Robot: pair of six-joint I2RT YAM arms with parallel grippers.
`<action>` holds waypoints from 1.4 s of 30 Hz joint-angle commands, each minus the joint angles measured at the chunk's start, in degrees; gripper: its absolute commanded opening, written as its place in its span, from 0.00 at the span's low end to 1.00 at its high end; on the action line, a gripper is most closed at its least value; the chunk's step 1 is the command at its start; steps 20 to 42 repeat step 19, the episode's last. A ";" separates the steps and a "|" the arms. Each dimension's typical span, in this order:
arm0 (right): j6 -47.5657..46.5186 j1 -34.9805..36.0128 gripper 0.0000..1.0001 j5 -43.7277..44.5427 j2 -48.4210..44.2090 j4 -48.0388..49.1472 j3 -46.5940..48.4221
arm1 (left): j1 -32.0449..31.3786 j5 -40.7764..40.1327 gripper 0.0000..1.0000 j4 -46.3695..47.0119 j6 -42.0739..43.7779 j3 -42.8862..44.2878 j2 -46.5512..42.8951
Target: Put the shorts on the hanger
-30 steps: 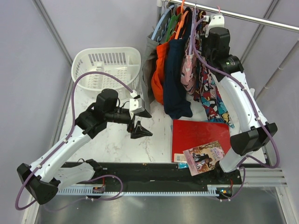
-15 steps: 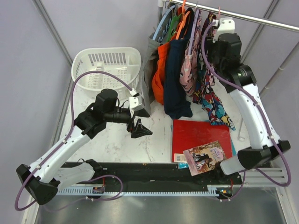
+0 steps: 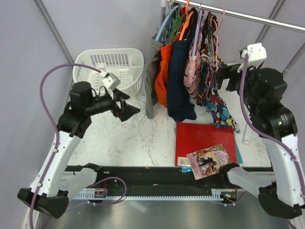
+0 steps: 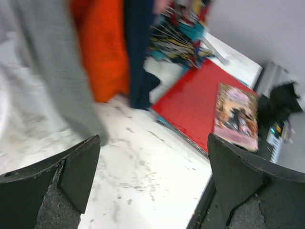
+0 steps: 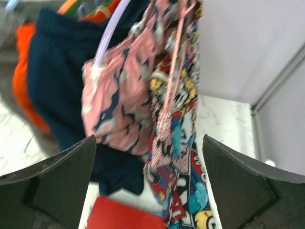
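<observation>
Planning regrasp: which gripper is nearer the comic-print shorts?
Right. The right gripper is just beside the hanging shorts; the left gripper is far off, by the white basket.

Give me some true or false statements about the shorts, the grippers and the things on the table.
1. The shorts hang from the rail. True.
2. The right gripper is shut on the shorts. False: it is open and empty.
3. The left gripper is open. True.
4. The white basket sits on the red folder. False: it stands apart, on the table's left side.
5. A magazine overlaps the red folder. True.
</observation>
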 commanded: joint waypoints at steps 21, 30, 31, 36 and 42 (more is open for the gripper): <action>0.31 -2.30 0.98 -12.51 -24.01 -2.61 -28.30 | 18.16 -28.02 0.99 -25.73 6.92 -2.09 -13.25; 0.31 -2.30 0.98 -12.51 -24.01 -2.61 -28.30 | 18.16 -28.02 0.99 -25.73 6.92 -2.09 -13.25; 0.31 -2.30 0.98 -12.51 -24.01 -2.61 -28.30 | 18.16 -28.02 0.99 -25.73 6.92 -2.09 -13.25; 0.31 -2.30 0.98 -12.51 -24.01 -2.61 -28.30 | 18.16 -28.02 0.99 -25.73 6.92 -2.09 -13.25; 0.31 -2.30 0.98 -12.51 -24.01 -2.61 -28.30 | 18.16 -28.02 0.99 -25.73 6.92 -2.09 -13.25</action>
